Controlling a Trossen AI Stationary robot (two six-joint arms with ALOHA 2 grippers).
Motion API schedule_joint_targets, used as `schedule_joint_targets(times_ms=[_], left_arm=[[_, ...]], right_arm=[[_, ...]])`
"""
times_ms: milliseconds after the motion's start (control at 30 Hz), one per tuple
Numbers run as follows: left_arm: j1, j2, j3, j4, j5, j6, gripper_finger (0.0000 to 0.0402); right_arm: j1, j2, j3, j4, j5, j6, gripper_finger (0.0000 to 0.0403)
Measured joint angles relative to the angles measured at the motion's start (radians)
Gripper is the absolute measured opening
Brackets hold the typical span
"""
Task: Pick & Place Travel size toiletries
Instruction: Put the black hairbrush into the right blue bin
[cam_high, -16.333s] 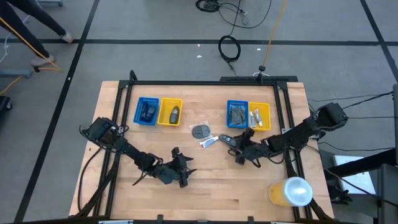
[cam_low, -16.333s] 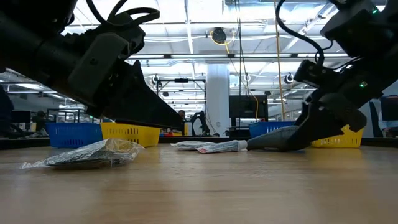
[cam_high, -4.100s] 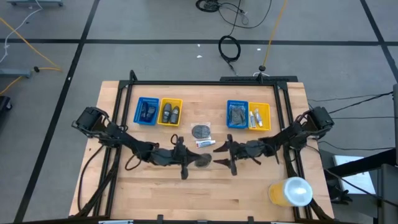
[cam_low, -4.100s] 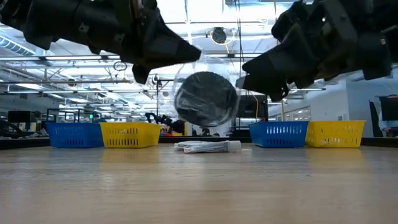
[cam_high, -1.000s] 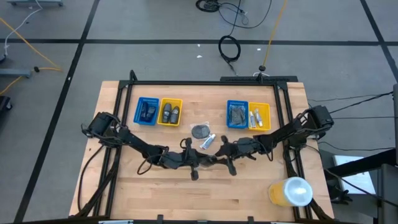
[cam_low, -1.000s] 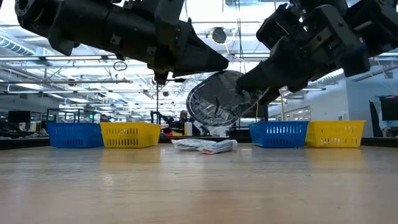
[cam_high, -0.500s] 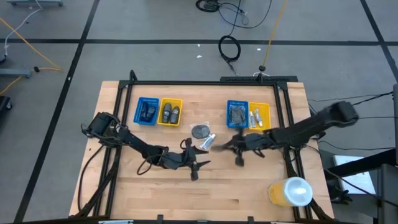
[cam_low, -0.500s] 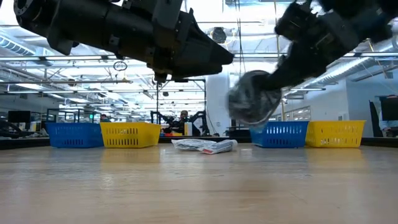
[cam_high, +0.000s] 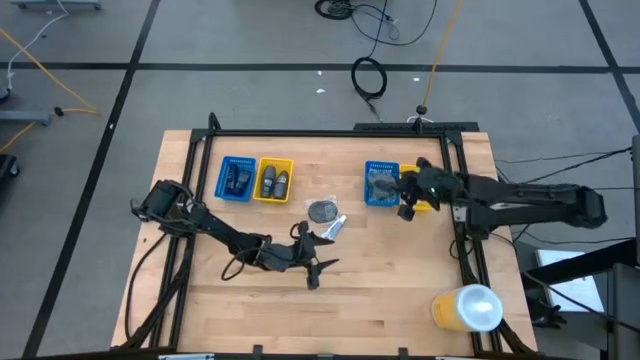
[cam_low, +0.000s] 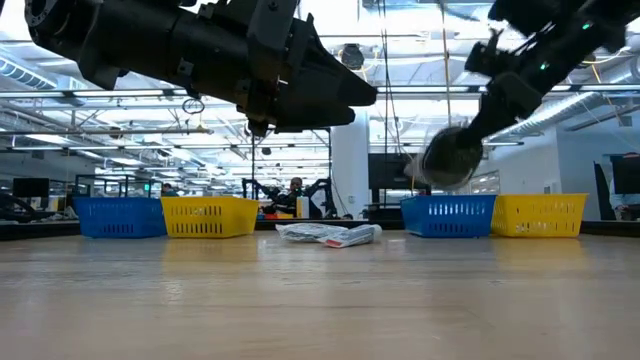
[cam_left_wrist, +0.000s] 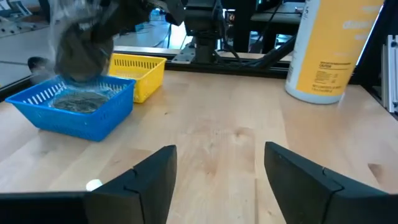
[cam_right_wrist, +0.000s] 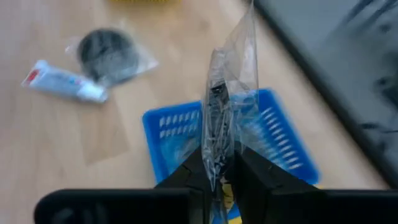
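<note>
A round grey disc in clear wrap (cam_low: 449, 158) hangs above the right blue tray (cam_high: 380, 185), with my right gripper (cam_right_wrist: 219, 177) shut on it. The left wrist view shows that disc (cam_left_wrist: 79, 45) over the blue tray (cam_left_wrist: 74, 112). My left gripper (cam_high: 318, 265) stands open over the table's middle, its fingers (cam_left_wrist: 155, 174) empty. A second wrapped disc (cam_high: 322, 210) and a small white tube (cam_high: 336, 226) lie flat on the wood between the tray pairs. My right gripper pinches the disc's wrapped edge (cam_right_wrist: 217, 163) between its two fingers. The fingers slant down from the table's right side. The disc stands edge-on ahead of the fingers, lifted clear of the tray below it.
A blue tray (cam_high: 237, 179) and a yellow tray (cam_high: 273, 181) with dark pieces sit at the far left. A yellow tray (cam_high: 422, 190) adjoins the right blue one. A big yellow cylinder (cam_high: 468, 307) stands near the right front corner. Bare wood lies along the near edge.
My left gripper has opened and let go of the wrapped disc, staying where it was. My right gripper, still shut on the disc, has carried it up and toward the table's far right, from the middle to above the right blue tray, tipping as it went.
</note>
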Motion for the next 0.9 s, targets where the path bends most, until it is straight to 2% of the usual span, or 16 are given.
schedule_joint_targets(times_ms=[100, 267, 400, 533, 700, 900], left_arm=[[0.000, 0.000, 0.000, -0.003, 0.000, 0.000, 0.0232], [0.000, 0.000, 0.000, -0.018, 0.000, -0.003, 0.0223], [0.000, 0.000, 0.000, -0.034, 0.001, -0.008, 0.0225], [0.000, 0.000, 0.000, -0.037, 0.001, -0.019, 0.0223], [0.000, 0.000, 0.000, -0.040, 0.001, -0.019, 0.0225], [0.000, 0.000, 0.000, -0.040, 0.001, -0.019, 0.0225]], right_arm=[[-0.095, 0.050, 0.019, 0.003, -0.174, -0.028, 0.0035], [-0.201, 0.168, 0.086, -0.028, -0.250, -0.057, 0.0037], [-0.247, 0.249, 0.151, -0.114, -0.366, -0.101, 0.0042], [-0.284, 0.296, 0.215, -0.199, -0.445, -0.128, 0.0042], [-0.342, 0.343, 0.259, -0.223, -0.571, -0.150, 0.0034], [-0.401, 0.428, 0.264, -0.241, -0.592, -0.173, 0.0037]])
